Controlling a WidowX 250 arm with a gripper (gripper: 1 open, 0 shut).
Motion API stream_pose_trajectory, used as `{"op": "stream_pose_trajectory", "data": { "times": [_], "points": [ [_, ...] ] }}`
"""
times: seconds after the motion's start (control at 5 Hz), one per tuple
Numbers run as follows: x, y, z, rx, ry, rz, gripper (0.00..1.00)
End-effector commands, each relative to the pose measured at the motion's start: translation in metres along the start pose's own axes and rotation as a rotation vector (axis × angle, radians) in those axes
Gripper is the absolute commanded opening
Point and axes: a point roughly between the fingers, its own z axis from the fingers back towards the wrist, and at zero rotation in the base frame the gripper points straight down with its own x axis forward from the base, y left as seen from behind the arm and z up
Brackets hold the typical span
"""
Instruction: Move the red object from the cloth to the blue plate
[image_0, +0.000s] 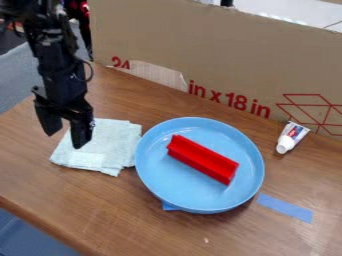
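Gripper over the cloth, fingers spread wide, nothing between them! Red object sits on the blue plate. White tube with red print lies to the right, and the cardboard box behind reads "in x 18 in".

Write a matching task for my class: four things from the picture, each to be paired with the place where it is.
Things
1. Red block
2. White tube
3. Pincer
4. Blue plate

Places
A. On the table, between the cloth and the tube
B. On the blue plate
C. Over at the cloth's side of the scene, with its tips apart
D. Near the cardboard box, on the far side of the plate from the cloth

Right pairs
1-B
2-D
3-C
4-A
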Motion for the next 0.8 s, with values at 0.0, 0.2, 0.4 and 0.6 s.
{"op": "stream_pose_trajectory", "data": {
  "times": [0.0, 0.2, 0.4, 0.6],
  "points": [
    [0.012, 0.005, 0.021, 0.028, -0.047, -0.006, 1.00],
    [0.006, 0.013, 0.027, 0.045, -0.050, -0.004, 1.00],
    [0.003, 0.020, 0.020, 0.040, -0.043, 0.003, 1.00],
    [0.011, 0.035, 0.024, 0.049, -0.026, 0.004, 1.00]
  ]
}}
